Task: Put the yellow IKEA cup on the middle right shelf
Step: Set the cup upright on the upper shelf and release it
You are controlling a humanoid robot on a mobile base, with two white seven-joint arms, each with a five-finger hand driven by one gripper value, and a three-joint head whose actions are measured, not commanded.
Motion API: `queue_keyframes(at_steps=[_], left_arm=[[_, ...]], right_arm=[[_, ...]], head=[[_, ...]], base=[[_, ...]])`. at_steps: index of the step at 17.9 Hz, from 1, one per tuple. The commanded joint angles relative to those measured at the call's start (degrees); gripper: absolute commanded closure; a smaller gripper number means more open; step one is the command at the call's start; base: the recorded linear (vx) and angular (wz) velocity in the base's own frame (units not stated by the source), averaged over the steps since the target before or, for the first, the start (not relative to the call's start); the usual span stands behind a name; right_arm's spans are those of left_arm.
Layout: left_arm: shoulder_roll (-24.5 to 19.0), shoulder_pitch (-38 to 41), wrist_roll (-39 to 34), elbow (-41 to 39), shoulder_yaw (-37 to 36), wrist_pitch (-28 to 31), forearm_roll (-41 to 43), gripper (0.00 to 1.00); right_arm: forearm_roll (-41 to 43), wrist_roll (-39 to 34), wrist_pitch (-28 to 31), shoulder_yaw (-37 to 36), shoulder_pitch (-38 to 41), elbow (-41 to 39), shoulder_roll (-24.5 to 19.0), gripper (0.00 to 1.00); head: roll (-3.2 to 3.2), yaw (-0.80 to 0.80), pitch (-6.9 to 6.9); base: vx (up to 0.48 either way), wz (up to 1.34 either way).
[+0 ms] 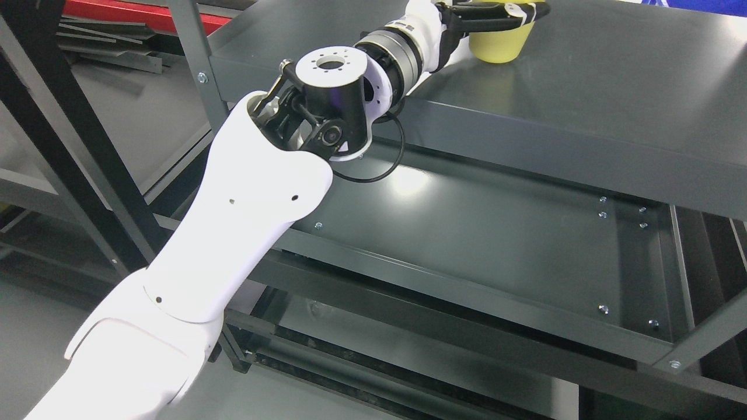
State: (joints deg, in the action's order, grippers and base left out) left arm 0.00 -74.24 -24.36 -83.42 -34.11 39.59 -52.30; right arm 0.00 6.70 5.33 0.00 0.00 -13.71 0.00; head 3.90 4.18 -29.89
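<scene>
The yellow cup (501, 42) is showing as a plain, pale yellow plastic tumbler with smooth walls that are narrowing toward its base — its top is being cut off by the upper edge of the head view, so the rim is only partly visible. It is standing upright, its long axis running vertically, base down on the dark grey upper shelf (613, 93), near the top of the picture and a little back from the shelf's front lip. What is inside the cup cannot be told, since the opening is being hidden by the fingers and the frame edge.

The left arm (245, 216) is coming in from the lower left, its white shell leading up past a black joint to the left hand (496, 14). The hand is wrapping the cup near its rim: dark fingers (484, 24) are curving around the upper wall, touching it, with a pale fingertip lying on the right side of the rim. The hand is looking closed around the cup rather than spread.

Below, a lower shelf (496, 256) of the same grey metal is lying bare under a bright reflection of light, its tray held by small bolts along the edges. A black cable (373, 175) is looping down from the wrist joint — hanging just in front of this lower level.
</scene>
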Motion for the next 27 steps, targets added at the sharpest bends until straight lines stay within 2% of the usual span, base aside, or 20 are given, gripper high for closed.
queue_keyframes(at_steps=[1, 12, 18, 20, 25, 27], left_arm=[[-1.0, -0.4, 0.2, 1.5, 1.1, 0.6, -0.6, 0.03], [-1.0, 0.1, 0.3, -9.8, 12.6, 0.1, -0.1, 0.01], [-1.0, 0.2, 7.2, -14.0, 16.3, -1.0, -0.2, 0.01], [-1.0, 0.4, 13.4, -14.9, 15.9, -0.9, -0.4, 0.01], [-1.0, 0.6, 37.8, -15.0, 14.7, -0.7, -0.7, 0.01], [-1.0, 0.7, 41.1, -15.5, 13.1, -0.3, -1.5, 0.01]], right_arm=[[1.4, 0.0, 0.0, 1.0, 0.8, 0.0, 1.0, 0.01], [1.4, 0.0, 0.0, 1.0, 0.8, 0.0, 1.0, 0.01], [1.4, 0.0, 0.0, 1.0, 0.8, 0.0, 1.0, 0.01], [1.4, 0.0, 0.0, 1.0, 0.8, 0.0, 1.0, 0.01], [1.4, 0.0, 0.0, 1.0, 0.8, 0.0, 1.0, 0.01], [1.4, 0.0, 0.0, 1.0, 0.8, 0.0, 1.0, 0.01]], head=[[0.00, 0.00, 0.00], [0.00, 0.00, 0.00], [0.00, 0.00, 0.00], [0.00, 0.00, 0.00], [0.00, 0.00, 0.00], [0.00, 0.00, 0.00]], base=[[0.011, -0.02], [0.001, 0.00], [0.000, 0.00], [0.000, 0.00], [0.000, 0.00], [0.000, 0.00]])
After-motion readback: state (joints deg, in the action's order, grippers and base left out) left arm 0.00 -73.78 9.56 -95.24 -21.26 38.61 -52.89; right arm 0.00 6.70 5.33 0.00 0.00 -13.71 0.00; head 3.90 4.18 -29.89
